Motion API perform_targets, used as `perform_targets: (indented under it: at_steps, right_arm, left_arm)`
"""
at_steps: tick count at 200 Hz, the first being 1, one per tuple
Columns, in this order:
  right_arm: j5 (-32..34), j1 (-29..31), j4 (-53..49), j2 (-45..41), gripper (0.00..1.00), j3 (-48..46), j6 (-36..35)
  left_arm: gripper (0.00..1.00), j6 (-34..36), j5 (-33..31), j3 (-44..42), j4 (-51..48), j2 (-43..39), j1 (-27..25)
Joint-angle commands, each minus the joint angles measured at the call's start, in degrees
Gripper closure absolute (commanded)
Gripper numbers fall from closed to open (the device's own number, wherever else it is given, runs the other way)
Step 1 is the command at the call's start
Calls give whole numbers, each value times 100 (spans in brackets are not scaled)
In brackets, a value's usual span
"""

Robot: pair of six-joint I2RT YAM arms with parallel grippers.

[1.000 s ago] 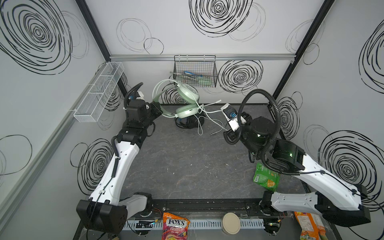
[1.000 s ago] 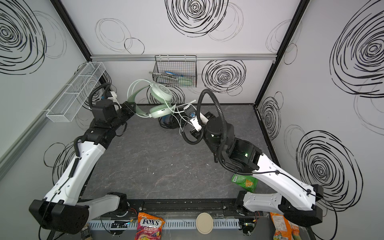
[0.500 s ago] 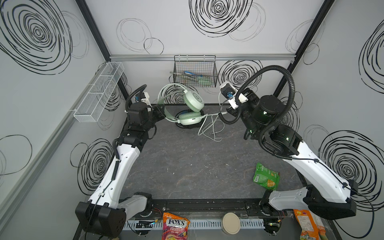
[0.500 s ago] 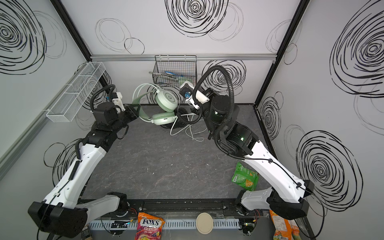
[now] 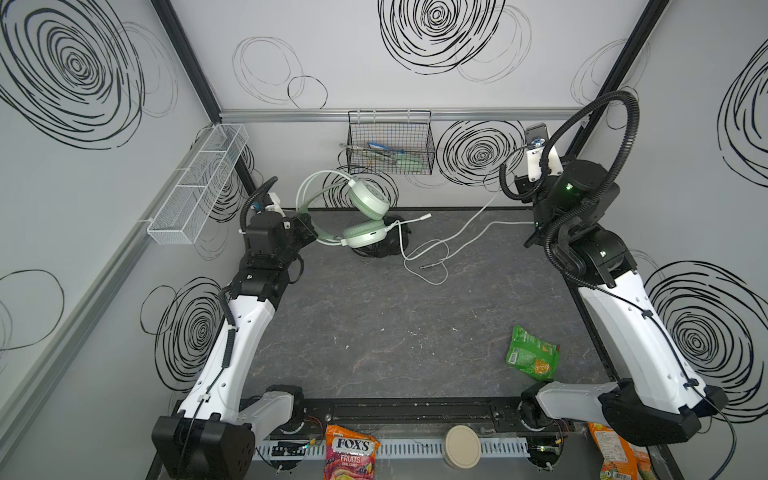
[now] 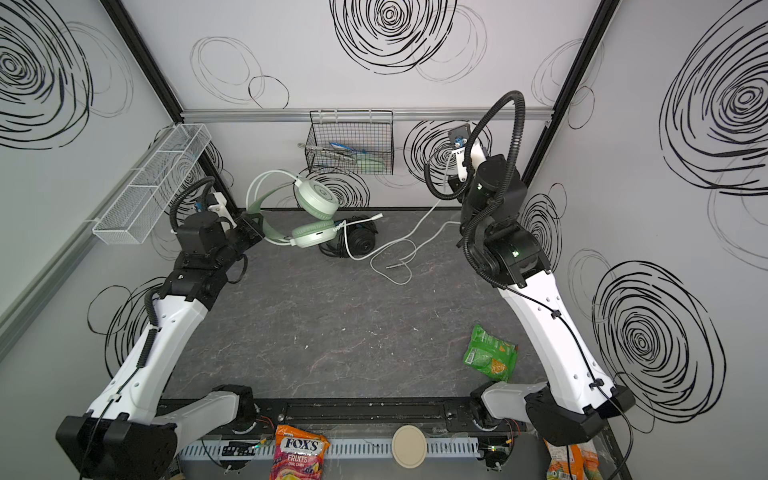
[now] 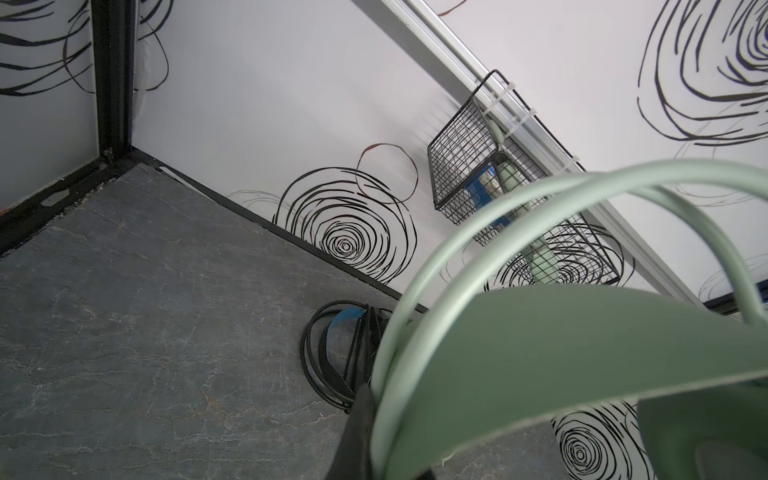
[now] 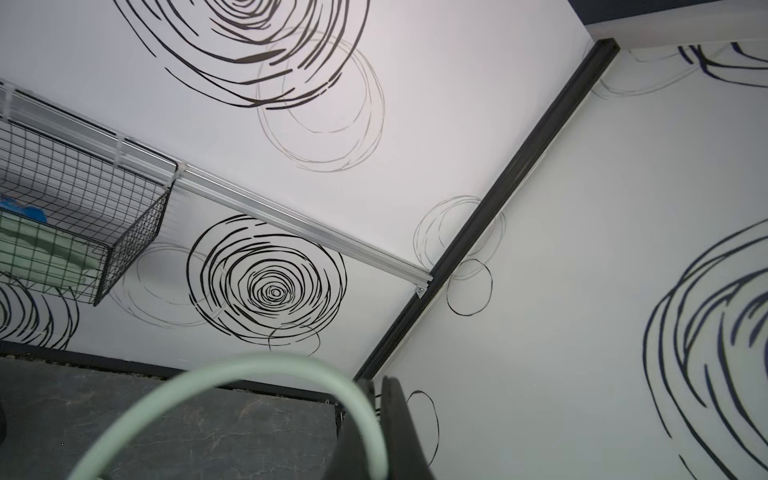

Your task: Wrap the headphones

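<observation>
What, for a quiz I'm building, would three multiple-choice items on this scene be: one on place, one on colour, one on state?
1. The black headset lies: A) on the table, near the back wall; B) at the table's front edge; C) lifted off the table.
2. The other headset, in the left gripper, is: A) red; B) mint-green; C) yellow.
3. The right gripper is: A) open, empty; B) shut on the pale cable; C) shut on the black headset.

Key: 1 A, it rests on the table below the wall; 2 B, its cups and band show mint-green; 3 B, the right wrist view shows the cable between closed fingers.
</observation>
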Motion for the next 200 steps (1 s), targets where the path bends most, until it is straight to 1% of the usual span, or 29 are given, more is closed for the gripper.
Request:
perform_targets:
  at_steps: [1, 19, 27, 39, 54, 61, 89, 95, 103, 114, 120, 125, 129, 134, 155, 163, 169, 185, 200]
  right_arm:
    - [13, -285, -282, -224, 100, -418, 764]
    - [-594, -655, -750, -299, 100, -822, 1675]
    - [-832, -740, -818, -367, 100, -1049, 1969]
    - [-1111, -801, -775, -512, 100, -1467, 2228]
    - [-1502, -853, -744, -635, 100, -1871, 2477]
    - [-1711, -876, -723, -685, 97, -2054, 2586]
    - [-2933, -912, -207, -999, 77, -3033, 2942]
    - [-3264, -913, -30, -1072, 70, -3285, 2998]
    - [-3744, -905, 216, -1207, 59, -3619, 3015]
    - [-4447, -900, 594, -1467, 39, -4056, 3029]
    - [-4727, -893, 776, -1627, 27, -4241, 3048]
    - [-4881, -868, 871, -1753, 20, -4345, 3059]
    - [-4915, -831, 886, -1830, 15, -4377, 3059]
    - [-4898, -770, 846, -1916, 12, -4393, 3039]
    - [-4632, -493, 364, -2151, 5, -4268, 2701]
    - [-4452, -349, 235, -2266, 0, -4229, 2612]
    - [-4358, -244, 145, -2343, 2, -4171, 2550]
    - [-4318, 145, -78, -2415, 3, -3935, 2426]
    - [-4279, 623, -63, -2336, 3, -3701, 2401]
  left_arm:
    - [100, -383, 519, 339, 1001, -146, 16]
    - [100, -725, 680, 614, 1097, -93, -73]
    - [100, -888, 712, 776, 1098, -64, -115]
    - [100, -1060, 687, 1059, 1008, 8, -179]
    - [100, -1131, 477, 1392, 856, 50, -273]
    - [100, -1135, 385, 1538, 798, 86, -316]
    - [100, -1175, 260, 1914, 612, 257, -412]
    - [100, -1167, 225, 1968, 589, 301, -455]
    - [100, -1141, 122, 2027, 533, 325, -525]
    - [100, -1099, -48, 2085, 446, 341, -623]
    - [100, -1072, -132, 2102, 401, 348, -674]
    - [100, -1059, -199, 2122, 345, 356, -703]
    - [100, -1042, -251, 2139, 306, 359, -730]
    - [100, -1019, -306, 2148, 257, 367, -748]
    - [100, -969, -605, 2184, 119, 380, -869]
    - [100, -949, -687, 2216, 83, 406, -914]
    - [100, -915, -754, 2258, 37, 437, -956]
    - [100, -842, -866, 2374, -75, 507, -1047]
    - [100, -800, -964, 2460, -149, 571, -1141]
